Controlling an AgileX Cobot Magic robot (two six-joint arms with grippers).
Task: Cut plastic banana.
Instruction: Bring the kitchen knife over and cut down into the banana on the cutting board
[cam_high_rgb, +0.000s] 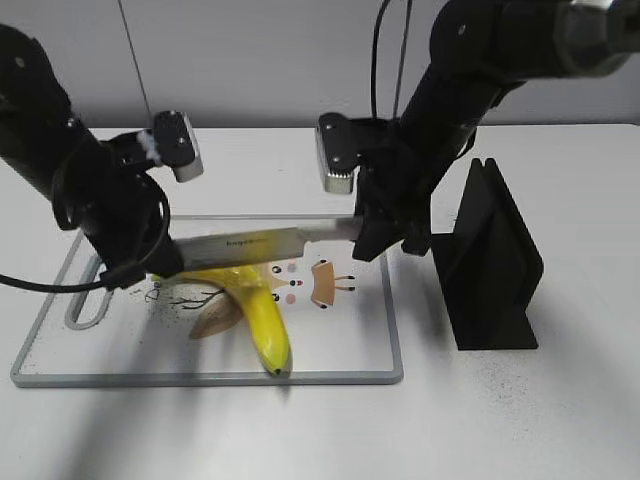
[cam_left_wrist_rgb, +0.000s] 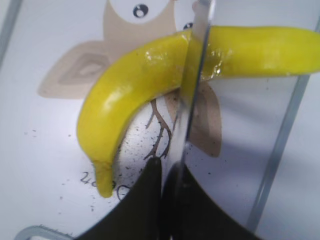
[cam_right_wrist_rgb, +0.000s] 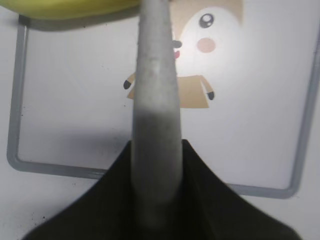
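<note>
The yellow plastic banana (cam_high_rgb: 265, 318) lies on the white cutting board (cam_high_rgb: 200, 378), dark end toward the front edge. A knife (cam_high_rgb: 260, 243) is held across it, its blade in the air just above the banana's upper part. My right gripper (cam_high_rgb: 375, 235) is shut on the knife's grey handle (cam_right_wrist_rgb: 155, 100). My left gripper (cam_high_rgb: 150, 265) is shut on the blade's tip end. In the left wrist view the thin blade (cam_left_wrist_rgb: 192, 90) runs from between my fingers (cam_left_wrist_rgb: 167, 170) edge-on across the banana (cam_left_wrist_rgb: 135, 85). A strip of banana (cam_right_wrist_rgb: 65, 7) shows in the right wrist view, with my fingers (cam_right_wrist_rgb: 155, 170) round the handle.
A black knife block (cam_high_rgb: 490, 260) stands on the table to the right of the board. The board has a grey rim (cam_left_wrist_rgb: 280, 150) (cam_right_wrist_rgb: 15, 100), a handle slot at its left (cam_high_rgb: 85, 310) and a printed cartoon figure (cam_high_rgb: 325, 285).
</note>
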